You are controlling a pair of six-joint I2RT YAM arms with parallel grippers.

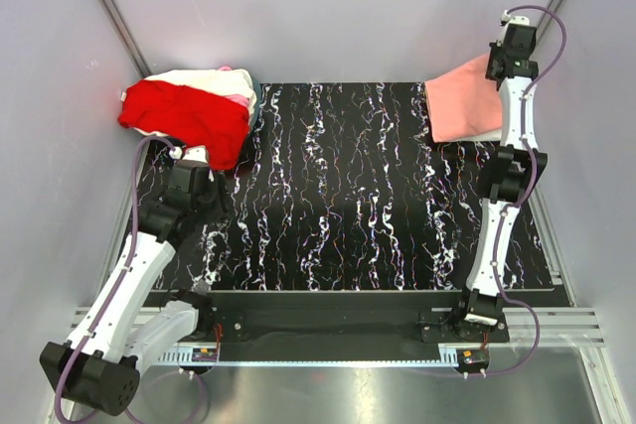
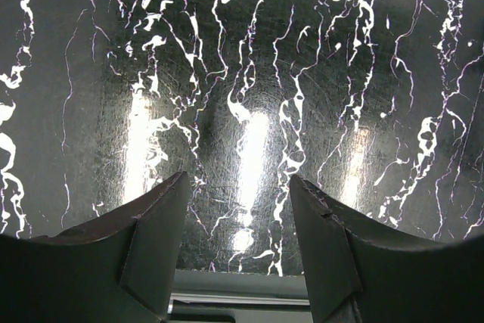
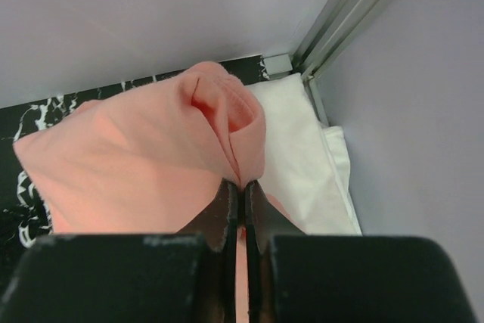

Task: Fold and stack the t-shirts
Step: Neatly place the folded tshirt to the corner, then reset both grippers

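Observation:
A salmon-pink t-shirt (image 1: 462, 98) lies folded at the back right corner, on top of a white t-shirt (image 3: 302, 156). My right gripper (image 3: 242, 184) is shut on a pinched fold of the salmon-pink t-shirt (image 3: 151, 156); in the top view the gripper (image 1: 497, 71) is at that shirt's right edge. A bright red t-shirt (image 1: 189, 116) lies crumpled at the back left over cream (image 1: 204, 78) and pale pink (image 1: 238, 98) ones. My left gripper (image 2: 238, 183) is open and empty over the bare mat; in the top view it (image 1: 195, 156) is just in front of the red shirt.
The black marbled mat (image 1: 348, 186) covers the table between the two piles. Grey walls and metal frame posts (image 3: 340, 13) close in the back corners. The arm bases stand on the rail (image 1: 328, 325) at the near edge.

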